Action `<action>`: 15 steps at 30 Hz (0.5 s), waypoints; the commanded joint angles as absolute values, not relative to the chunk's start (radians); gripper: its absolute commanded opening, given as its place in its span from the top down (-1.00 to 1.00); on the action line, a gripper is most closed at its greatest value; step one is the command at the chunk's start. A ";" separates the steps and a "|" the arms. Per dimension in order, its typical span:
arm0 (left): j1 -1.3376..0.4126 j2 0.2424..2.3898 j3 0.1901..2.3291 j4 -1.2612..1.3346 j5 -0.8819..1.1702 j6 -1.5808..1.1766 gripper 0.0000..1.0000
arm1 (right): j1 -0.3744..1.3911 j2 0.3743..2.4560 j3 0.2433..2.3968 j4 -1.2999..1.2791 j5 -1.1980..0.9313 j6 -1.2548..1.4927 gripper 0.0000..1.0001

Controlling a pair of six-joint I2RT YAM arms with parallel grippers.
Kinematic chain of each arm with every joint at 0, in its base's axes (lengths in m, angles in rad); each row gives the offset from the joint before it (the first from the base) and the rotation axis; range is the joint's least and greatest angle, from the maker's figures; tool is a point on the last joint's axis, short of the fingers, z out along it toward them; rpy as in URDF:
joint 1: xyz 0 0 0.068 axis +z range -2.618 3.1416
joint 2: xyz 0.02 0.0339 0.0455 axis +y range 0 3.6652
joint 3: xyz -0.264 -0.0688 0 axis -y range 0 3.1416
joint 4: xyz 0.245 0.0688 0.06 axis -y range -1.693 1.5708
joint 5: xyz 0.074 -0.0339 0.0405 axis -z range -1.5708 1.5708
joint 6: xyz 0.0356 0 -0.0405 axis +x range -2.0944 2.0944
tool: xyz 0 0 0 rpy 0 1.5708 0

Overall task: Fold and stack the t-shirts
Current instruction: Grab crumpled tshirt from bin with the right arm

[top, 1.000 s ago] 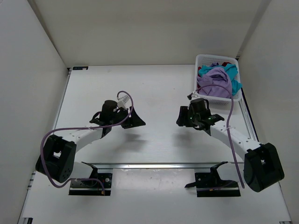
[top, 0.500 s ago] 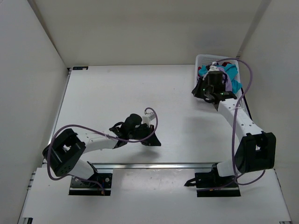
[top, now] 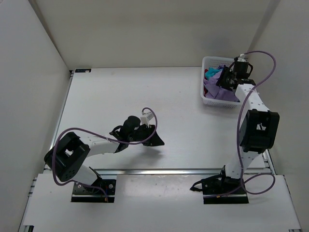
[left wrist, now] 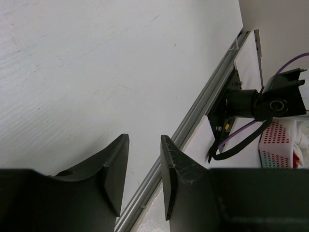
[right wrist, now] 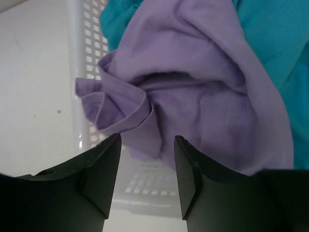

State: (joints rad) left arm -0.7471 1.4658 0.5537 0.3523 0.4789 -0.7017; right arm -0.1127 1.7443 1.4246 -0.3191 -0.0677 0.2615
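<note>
The metal rail (top: 159, 170) runs along the near edge of the table (top: 120, 92), well to the near-left of the white mesh basket (top: 218, 102). The left gripper (top: 154, 140) hangs low over bare tabletop, also well apart from the basket on its near-left. In the left wrist view its fingers (left wrist: 116, 169) stand partly apart with only table and rail showing through the gap. It holds nothing and touches nothing.

The basket sits at the table's far right. From above, the right arm reaches across the basket's right side and hides part of what is inside.

The lavender t-shirt (right wrist: 193, 96) lies bunched on top in the basket, with one folded edge draped over the basket's left wall. The teal t-shirt (right wrist: 270, 43) lies under and behind it, toward the basket's far side. A sliver of dark red t-shirt (top: 207, 75) seems to show at the basket's far-left corner.

The right gripper (right wrist: 145, 179) hangs just above the lavender shirt, inside the basket's outline. Its jaws are partly open and no cloth is pinched between them.
</note>
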 commanded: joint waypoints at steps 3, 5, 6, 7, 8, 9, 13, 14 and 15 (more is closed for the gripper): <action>-0.726 1.454 0.537 0.405 0.495 -0.715 0.12 | -0.147 1.870 1.569 -0.331 -0.141 0.221 0.10; -0.715 1.459 0.532 0.414 0.502 -0.721 0.13 | -0.143 1.911 1.586 -0.325 -0.175 0.222 0.10; -0.709 1.456 0.534 0.413 0.499 -0.722 0.12 | -0.140 1.908 1.591 -0.316 -0.189 0.227 0.11; -0.707 1.463 0.529 0.411 0.502 -0.724 0.12 | -0.141 1.916 1.582 -0.302 -0.207 0.227 0.15; -0.704 1.465 0.534 0.410 0.502 -0.724 0.12 | -0.144 1.919 1.578 -0.287 -0.222 0.229 0.21; -0.703 1.471 0.534 0.410 0.502 -0.724 0.13 | -0.137 1.917 1.578 -0.273 -0.232 0.233 0.27; -0.701 1.473 0.540 0.410 0.499 -0.733 0.13 | -0.143 1.893 1.572 -0.252 -0.282 0.279 0.98; -0.698 1.471 0.535 0.411 0.497 -0.739 0.13 | -0.143 1.860 1.563 -0.253 -0.276 0.291 1.00; -0.693 1.468 0.548 0.404 0.497 -0.742 0.14 | -0.138 1.830 1.574 -0.261 -0.255 0.291 1.00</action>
State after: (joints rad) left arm -0.7052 1.4757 0.5446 0.3893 0.4854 -0.7315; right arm -0.1398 1.9289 1.5375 -0.3069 -0.2306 0.2626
